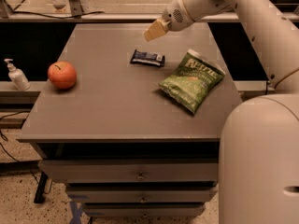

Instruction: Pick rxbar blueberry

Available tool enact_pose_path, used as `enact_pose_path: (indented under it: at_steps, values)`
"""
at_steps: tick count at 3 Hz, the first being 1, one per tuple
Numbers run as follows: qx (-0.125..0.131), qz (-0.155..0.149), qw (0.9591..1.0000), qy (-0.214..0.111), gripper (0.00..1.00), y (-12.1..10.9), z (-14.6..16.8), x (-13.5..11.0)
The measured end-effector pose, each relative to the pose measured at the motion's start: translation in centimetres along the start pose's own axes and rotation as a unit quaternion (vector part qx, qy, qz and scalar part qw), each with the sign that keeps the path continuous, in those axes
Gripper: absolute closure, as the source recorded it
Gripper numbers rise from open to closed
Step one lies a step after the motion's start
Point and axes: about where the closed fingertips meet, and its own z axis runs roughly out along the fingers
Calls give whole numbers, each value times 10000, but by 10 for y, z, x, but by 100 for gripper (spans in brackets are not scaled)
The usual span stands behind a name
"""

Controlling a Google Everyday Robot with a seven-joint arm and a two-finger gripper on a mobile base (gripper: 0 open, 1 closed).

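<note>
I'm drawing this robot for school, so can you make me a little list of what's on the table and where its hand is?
surface: grey table with drawers
target: small flat dark navy snack bar, lying toward the table's back
gripper: tan gripper, in the air beyond the bar, not touching it
neighbour: green crinkly chip bag, beside the bar, apart from it
other: round red-orange apple, near the picture's left edge of the table
</note>
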Motion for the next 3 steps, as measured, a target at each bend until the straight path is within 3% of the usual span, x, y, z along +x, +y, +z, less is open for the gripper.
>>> enact_pose_path:
  at_steps: [1,2,3]
  values:
    - [224,-7,9980,593,36,-9,8,20]
    - [294,-8,9952,930,12,-13,15,33]
    - [242,-5,9939,1076,0,-11,25,39]
